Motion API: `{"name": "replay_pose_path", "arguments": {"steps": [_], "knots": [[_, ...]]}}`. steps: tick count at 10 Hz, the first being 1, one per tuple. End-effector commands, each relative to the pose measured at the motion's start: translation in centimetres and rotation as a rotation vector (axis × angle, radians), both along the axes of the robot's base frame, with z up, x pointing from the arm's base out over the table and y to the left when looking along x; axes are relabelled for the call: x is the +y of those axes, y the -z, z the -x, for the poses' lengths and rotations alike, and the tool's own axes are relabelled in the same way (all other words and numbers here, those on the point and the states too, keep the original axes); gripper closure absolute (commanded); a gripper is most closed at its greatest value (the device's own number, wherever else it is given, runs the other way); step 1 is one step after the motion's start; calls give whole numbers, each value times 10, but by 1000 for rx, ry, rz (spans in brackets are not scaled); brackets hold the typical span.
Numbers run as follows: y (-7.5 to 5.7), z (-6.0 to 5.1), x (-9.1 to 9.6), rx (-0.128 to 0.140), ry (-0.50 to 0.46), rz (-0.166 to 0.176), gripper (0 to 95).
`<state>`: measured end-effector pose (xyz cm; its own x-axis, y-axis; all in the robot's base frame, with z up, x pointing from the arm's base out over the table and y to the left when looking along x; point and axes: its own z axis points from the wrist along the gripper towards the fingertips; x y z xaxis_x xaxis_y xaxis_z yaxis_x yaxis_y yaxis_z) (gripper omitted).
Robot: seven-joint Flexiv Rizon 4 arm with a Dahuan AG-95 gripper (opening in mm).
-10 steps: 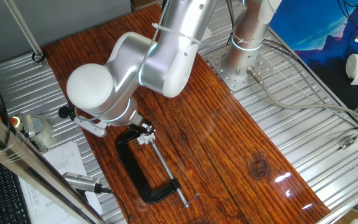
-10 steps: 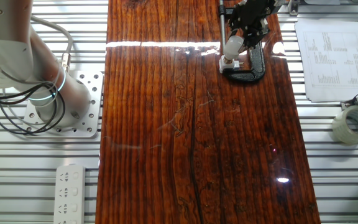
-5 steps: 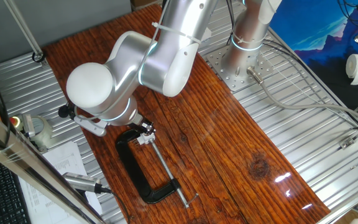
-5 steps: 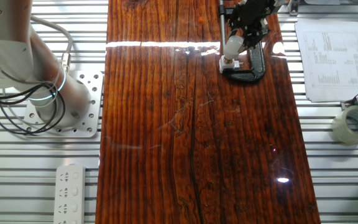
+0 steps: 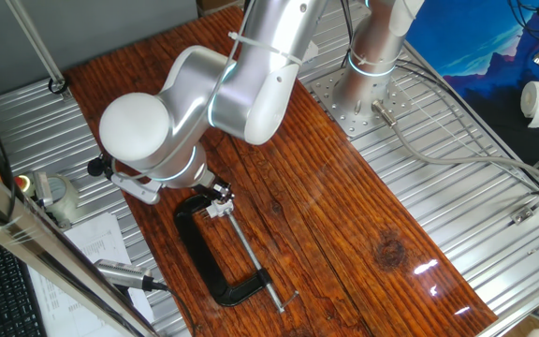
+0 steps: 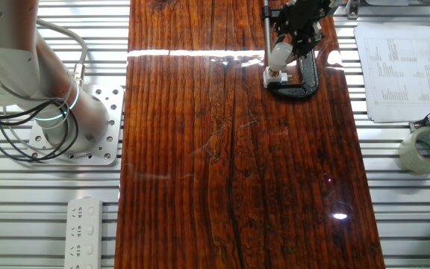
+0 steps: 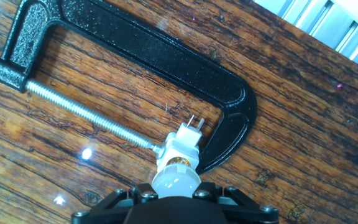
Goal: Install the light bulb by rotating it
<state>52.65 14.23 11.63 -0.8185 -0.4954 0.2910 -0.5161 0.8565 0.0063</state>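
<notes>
In the hand view the light bulb (image 7: 176, 179) shows its pale rounded head right in front of my gripper (image 7: 176, 190), which is shut on it. Its base sits in the small white socket block (image 7: 182, 148), whose two prongs point away. The socket is pinched between the screw and jaw of a black C-clamp (image 7: 166, 62). From the other fixed view the light bulb (image 6: 279, 53) leans over the socket (image 6: 272, 75), with the gripper (image 6: 287, 46) on its upper side. In one fixed view the gripper (image 5: 216, 195) is mostly hidden under the arm; the bulb itself is hidden.
The C-clamp (image 5: 206, 253) lies flat on the wooden board (image 6: 230, 172) near its edge. Papers (image 6: 394, 71) and a tape roll (image 6: 422, 148) lie beside the board. The arm's base (image 6: 66, 123) and a power strip (image 6: 84, 232) are on the opposite side.
</notes>
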Motion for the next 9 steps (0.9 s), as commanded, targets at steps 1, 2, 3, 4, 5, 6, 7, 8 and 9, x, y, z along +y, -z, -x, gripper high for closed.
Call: {"name": "replay_pose_path", "arguments": {"steps": [1, 2, 3, 4, 5, 6, 7, 8, 9], "knots": [[-2, -1, 0, -8, -1, -4, 570], [-3, -1, 1, -12, -2, -7, 570], [-4, -2, 1, -14, -2, -8, 570], [-5, -3, 1, -19, -4, -12, 570], [-6, -4, 2, -29, 1, -24, 570], [-6, -6, 4, -33, 5, -26, 570], [-7, -7, 6, -35, 7, -28, 570], [-8, -8, 6, -49, 4, -35, 570], [-7, -8, 5, -69, 4, -60, 570]]}}
